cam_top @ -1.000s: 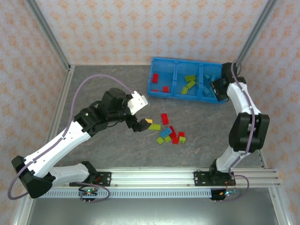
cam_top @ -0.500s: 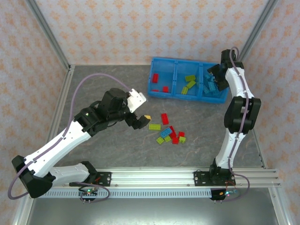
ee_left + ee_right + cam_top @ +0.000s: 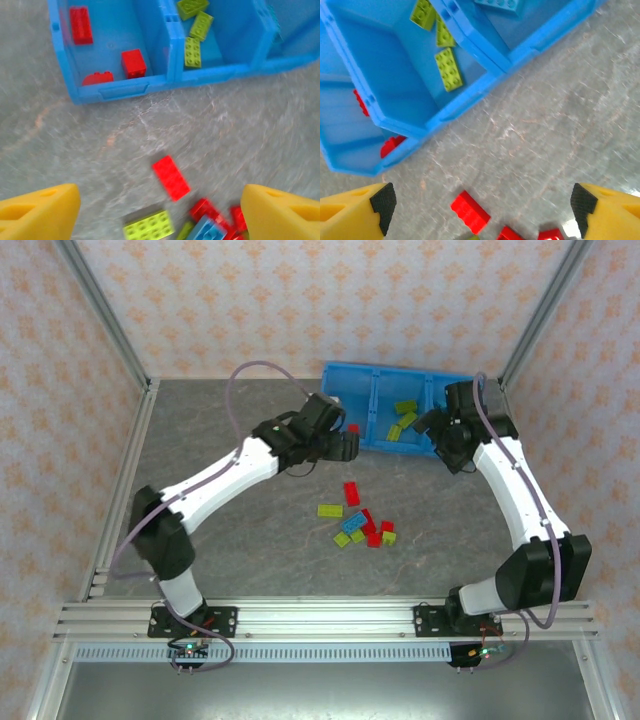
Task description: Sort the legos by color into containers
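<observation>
Bricks of rigid studded plastic, red, yellow-green and light blue, should handle light and slick; pinch the long flat sides; left tool and right tool are spread, empty.

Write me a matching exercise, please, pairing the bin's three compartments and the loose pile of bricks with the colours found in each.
Things:
1. left compartment
2. middle compartment
3. right compartment
4. loose pile

Colours:
A. light blue
B. red, yellow-green and blue mixed
C. red
D. yellow-green

Pairs: 1-C, 2-D, 3-A, 4-B.
</observation>
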Controlling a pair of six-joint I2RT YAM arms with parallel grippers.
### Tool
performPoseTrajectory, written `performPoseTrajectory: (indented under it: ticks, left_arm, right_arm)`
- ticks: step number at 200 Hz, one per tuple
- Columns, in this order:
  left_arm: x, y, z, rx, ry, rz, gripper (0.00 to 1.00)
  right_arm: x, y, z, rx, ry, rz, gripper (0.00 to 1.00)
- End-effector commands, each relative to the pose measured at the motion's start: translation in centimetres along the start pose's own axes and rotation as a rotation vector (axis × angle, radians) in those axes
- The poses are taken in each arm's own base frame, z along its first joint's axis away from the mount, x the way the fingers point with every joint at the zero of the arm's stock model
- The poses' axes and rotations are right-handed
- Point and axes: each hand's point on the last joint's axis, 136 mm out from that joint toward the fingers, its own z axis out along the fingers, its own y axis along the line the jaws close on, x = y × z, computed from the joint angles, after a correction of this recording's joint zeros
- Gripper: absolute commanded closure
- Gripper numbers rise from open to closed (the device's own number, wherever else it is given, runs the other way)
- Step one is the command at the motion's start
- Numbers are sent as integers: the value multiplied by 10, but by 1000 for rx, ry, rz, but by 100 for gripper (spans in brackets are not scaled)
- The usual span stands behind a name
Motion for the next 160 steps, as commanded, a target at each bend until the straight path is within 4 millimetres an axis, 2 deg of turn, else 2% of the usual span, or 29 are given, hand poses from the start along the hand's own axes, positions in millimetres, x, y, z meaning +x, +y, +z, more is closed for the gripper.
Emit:
performPoseTrajectory:
  ticks: [1,10,30,59,84,106,128,139,160]
  left_arm:
    - [26,7,34,-91,110,-295,19]
    - [42,5,54,-132,163,-309,19]
    - [68,7,75,-245,225,-332,20]
    - [89,4,99,-300,239,-354,19]
    - [108,14,119,-381,279,-364,25]
    - [119,18,127,-421,315,-346,36]
    - [128,28,128,-470,331,-342,46]
    - [131,32,126,-488,340,-335,49]
    - [140,34,129,-495,375,-331,53]
  right_arm:
    - [9,-32,-3,120,9,-25,7]
    - [11,-35,-7,126,13,-50,7]
    - [17,-40,-17,129,33,-81,6]
    - [33,-44,-19,80,72,-97,6]
    - [46,-53,-19,69,105,-125,6]
    - [54,-56,-24,51,130,-161,6]
    - [63,-62,-27,44,160,-197,6]
    - [70,-66,-25,51,188,-213,6]
    - [80,-69,-38,7,198,-254,6]
